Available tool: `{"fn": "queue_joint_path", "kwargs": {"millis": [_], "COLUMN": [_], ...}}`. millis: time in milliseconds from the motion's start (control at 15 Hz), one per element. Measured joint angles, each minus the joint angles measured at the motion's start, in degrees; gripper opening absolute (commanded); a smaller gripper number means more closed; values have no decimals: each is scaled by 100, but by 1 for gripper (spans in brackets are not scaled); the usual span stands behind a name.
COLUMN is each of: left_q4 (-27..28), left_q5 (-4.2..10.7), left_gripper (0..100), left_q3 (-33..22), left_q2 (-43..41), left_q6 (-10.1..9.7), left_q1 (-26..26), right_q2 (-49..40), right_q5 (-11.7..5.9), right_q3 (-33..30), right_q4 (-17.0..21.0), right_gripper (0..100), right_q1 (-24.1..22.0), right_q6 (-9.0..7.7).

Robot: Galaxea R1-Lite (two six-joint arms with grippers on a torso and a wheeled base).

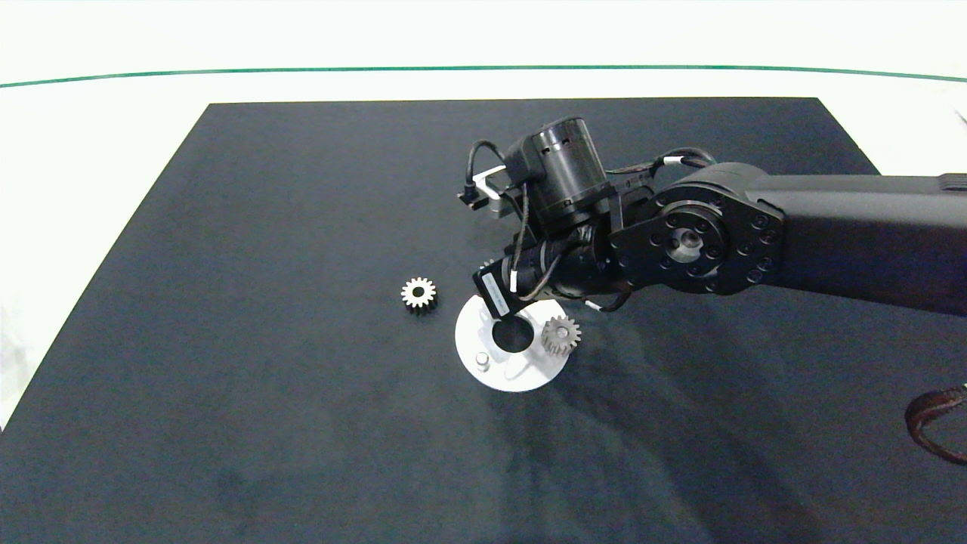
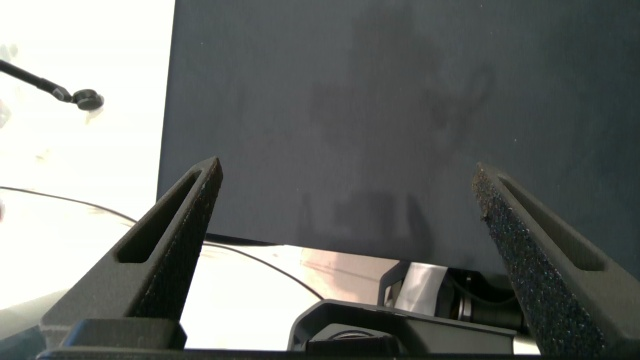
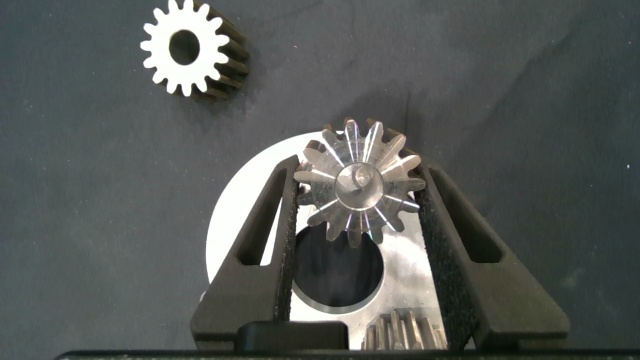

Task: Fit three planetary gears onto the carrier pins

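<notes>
The right tool (image 3: 355, 205) hangs over the white disc (image 1: 521, 378) and holds one gear (image 3: 357, 190) between its two fingers, pinched at the teeth on both sides. In the right wrist view a small round spot shows in the middle of this gear. It looks like the top of a pin seen through the hole, so the gear seems to be held above its pin at the far side of the disc.

A second gear (image 1: 560, 335) sits on the right side of the disc. One bare pin (image 1: 481, 361) stands at the near left side. The last gear (image 1: 418, 293) lies flat on the dark table (image 1: 227, 378), just left of the disc.

To do this step well, the tool should press the gear straight down, keep it flat, then let go softly and lift straight up so the gear does not tip or come off.

The left tool (image 2: 345, 185) is wide and holds nothing, away from the disc.
</notes>
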Motion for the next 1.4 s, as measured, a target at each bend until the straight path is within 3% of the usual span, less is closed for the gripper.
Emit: {"fn": "queue_joint_path", "kwargs": {"millis": [667,867,1400], "left_q4": [43,45,43], "left_q5": [-2,-2,11], "left_gripper": [100,100,100], "left_q3": [1,6,-21], "left_q2": [-69,-74,-96], "left_q6": [1,1,15], "left_q1": [0,0,9], "right_q2": [40,40,22], "right_q5": [2,-119,-171], "right_q3": [-16,-16,0], "right_q4": [-4,-11,5], "right_gripper": [19,19,19], "right_q1": [-35,-41,-20], "right_q6": [80,72,63]}}
